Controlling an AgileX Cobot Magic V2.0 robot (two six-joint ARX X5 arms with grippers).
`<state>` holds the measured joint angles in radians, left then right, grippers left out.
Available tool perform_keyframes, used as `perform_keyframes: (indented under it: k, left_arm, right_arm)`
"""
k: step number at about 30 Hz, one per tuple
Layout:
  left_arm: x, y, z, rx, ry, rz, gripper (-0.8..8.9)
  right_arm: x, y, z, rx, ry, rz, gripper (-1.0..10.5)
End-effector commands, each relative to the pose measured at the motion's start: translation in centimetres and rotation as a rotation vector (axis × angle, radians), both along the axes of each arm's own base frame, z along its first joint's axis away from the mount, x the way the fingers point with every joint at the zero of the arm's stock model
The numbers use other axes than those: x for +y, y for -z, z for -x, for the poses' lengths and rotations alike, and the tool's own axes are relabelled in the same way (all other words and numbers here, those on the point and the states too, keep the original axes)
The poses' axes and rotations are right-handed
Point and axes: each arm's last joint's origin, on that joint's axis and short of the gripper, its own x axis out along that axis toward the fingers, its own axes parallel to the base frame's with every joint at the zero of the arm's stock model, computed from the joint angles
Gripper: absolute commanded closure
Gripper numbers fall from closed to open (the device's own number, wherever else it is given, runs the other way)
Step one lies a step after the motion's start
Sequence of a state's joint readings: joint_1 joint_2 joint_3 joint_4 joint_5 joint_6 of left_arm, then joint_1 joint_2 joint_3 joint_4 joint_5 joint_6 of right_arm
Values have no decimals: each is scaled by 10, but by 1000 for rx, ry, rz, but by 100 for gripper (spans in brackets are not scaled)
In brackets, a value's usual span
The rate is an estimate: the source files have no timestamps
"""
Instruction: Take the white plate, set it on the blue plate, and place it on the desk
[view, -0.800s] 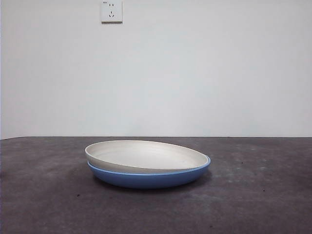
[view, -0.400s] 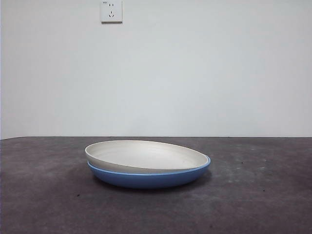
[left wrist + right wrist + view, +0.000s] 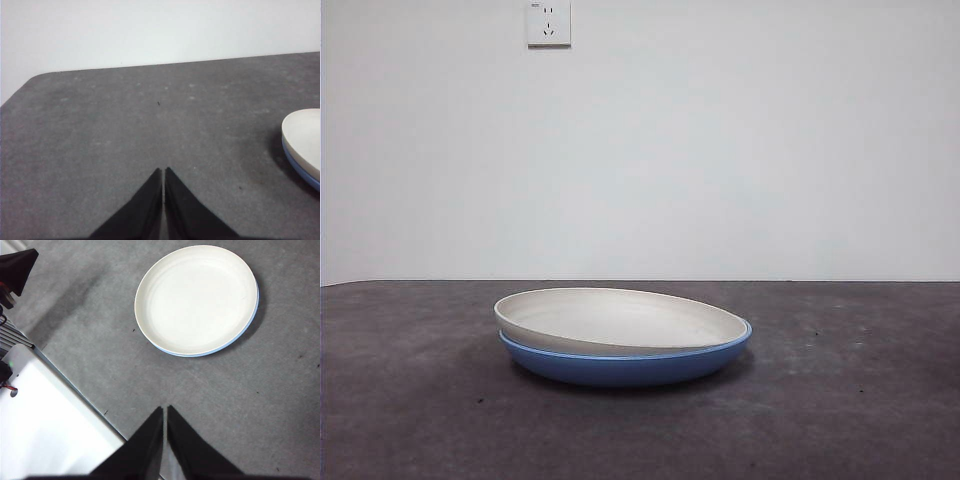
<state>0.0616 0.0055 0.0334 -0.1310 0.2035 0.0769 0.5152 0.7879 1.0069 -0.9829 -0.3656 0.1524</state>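
at the centre of the front view, one white plate (image 3: 620, 320) sits tilted in one blue plate (image 3: 630, 366) on the tabletop (image 3: 860, 400); only the wrist views show the left hand (image 3: 163, 172) and right hand (image 3: 164, 411), each pressed together, empty.

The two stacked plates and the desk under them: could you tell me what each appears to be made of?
The white plate looks like unglazed or matte-glazed ceramic, though matte plastic is possible: cream, dull, with faint concentric rings. The blue plate beneath it looks like glazed ceramic or glossy plastic: smooth wall, soft sheen, thin lighter rim. The desk seems a rough, mottled grey-brown stone-like or coated surface, speckled and without shine.
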Motion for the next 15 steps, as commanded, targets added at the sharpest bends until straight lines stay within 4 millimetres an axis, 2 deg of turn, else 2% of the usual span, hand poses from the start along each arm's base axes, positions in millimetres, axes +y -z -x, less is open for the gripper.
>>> perform_keyframes:
  k: [1, 5, 15]
  left_arm:
    - [1, 5, -1, 7, -11, 10, 804]
    - [1, 12, 0, 68, -10, 9, 804]
    - [1, 12, 0, 68, -11, 18, 804]
  right_arm:
    - [2, -2, -1, -18, -16, 1, 939]
    - [2, -2, -1, -17, -16, 1, 939]
    - [2, -2, -1, -18, -16, 1, 939]
